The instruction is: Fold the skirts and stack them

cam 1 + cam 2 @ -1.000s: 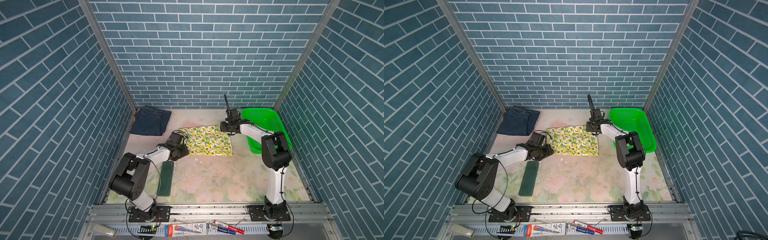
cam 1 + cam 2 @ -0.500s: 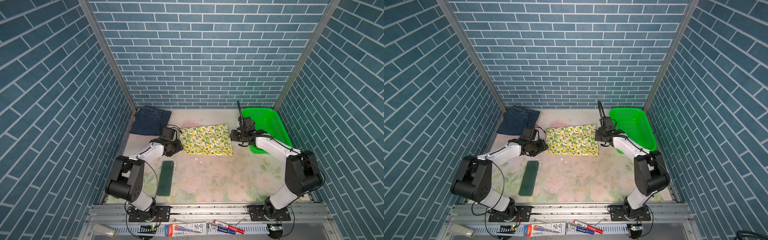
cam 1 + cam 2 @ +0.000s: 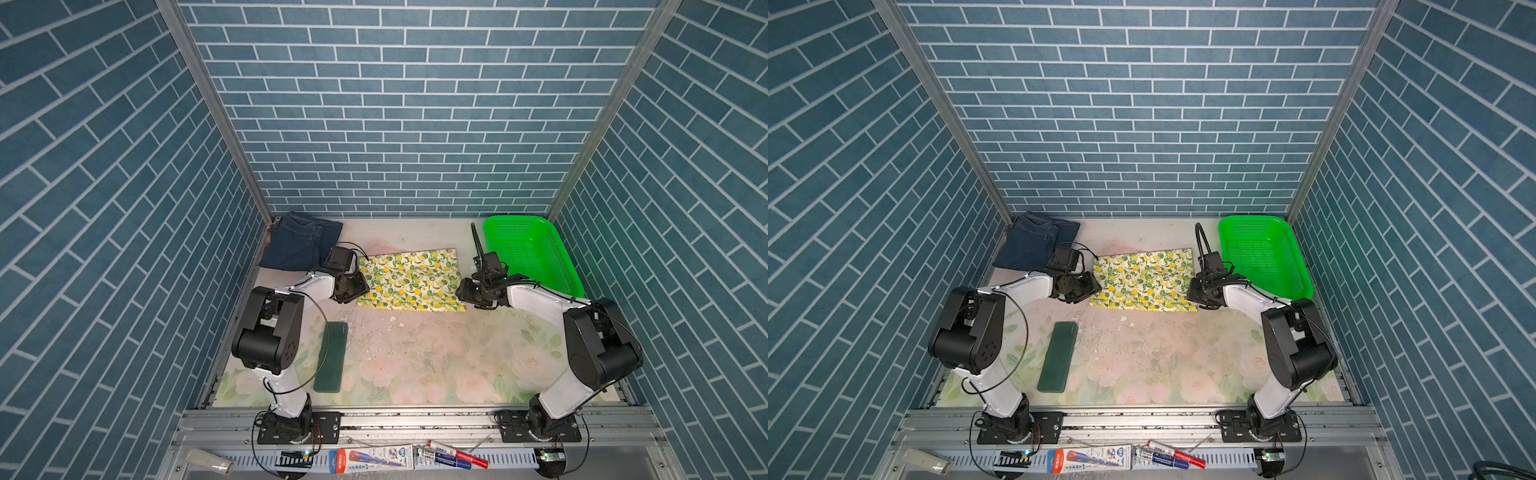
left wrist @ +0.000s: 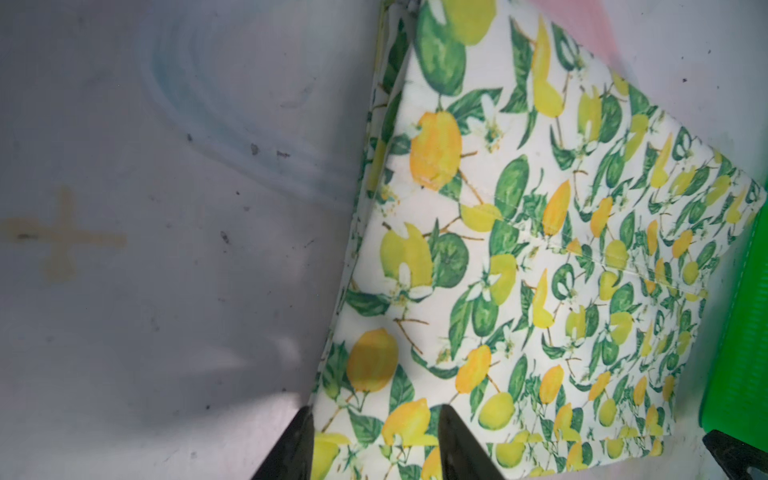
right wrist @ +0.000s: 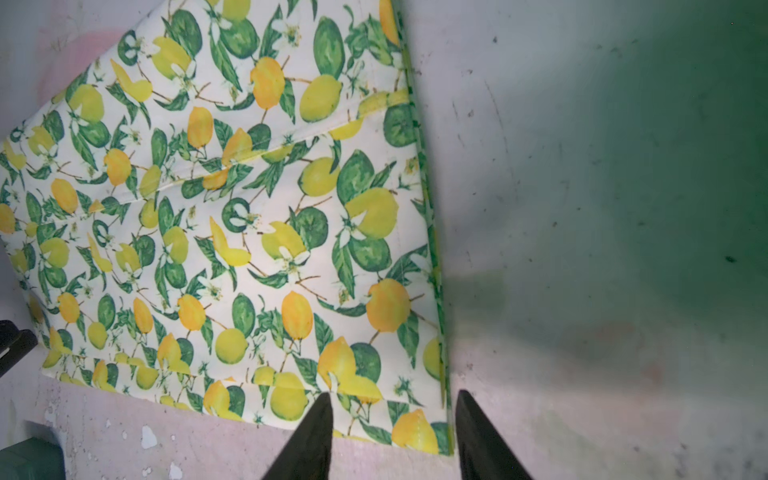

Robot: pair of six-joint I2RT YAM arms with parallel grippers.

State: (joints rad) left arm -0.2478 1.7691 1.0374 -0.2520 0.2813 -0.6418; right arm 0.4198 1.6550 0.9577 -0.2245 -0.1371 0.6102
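Both arms are bent at the elbow and kept low over the table (image 3: 415, 353). The white forearms are angled in toward the lemon-print skirt (image 3: 411, 280) from either side. The left gripper (image 3: 360, 291) is parked at the skirt's 8 o'clock corner, the right gripper (image 3: 462, 291) at its 4 o'clock corner.

In the left wrist view the left gripper (image 4: 374, 409) is seen with its black, tapered fingers (image 4: 459, 446) spread apart, and the cloth's corner is straddled between them. Same story in the right wrist view. The right gripper (image 5: 394, 395) is held apart too, with the hemmed corner caught between its tips (nothing looks clamped, the cloth lies flat).

The lemon-print skirt is spread as a flat, near-rectangular panel at about 12 o'clock from the table's middle. It's smooth cream cloth printed with yellow lemons and green leaves, and a stitched seam is run across it. The dark blue denim skirt (image 3: 301, 247) is found folded and creased in the 10 o'clock corner. A bright green plastic mesh basket (image 3: 528, 257) is set at 2 o'clock, and a flat dark green oblong pad (image 3: 331, 357) at 8 o'clock. The table's floral cover is scuffed and flaked.
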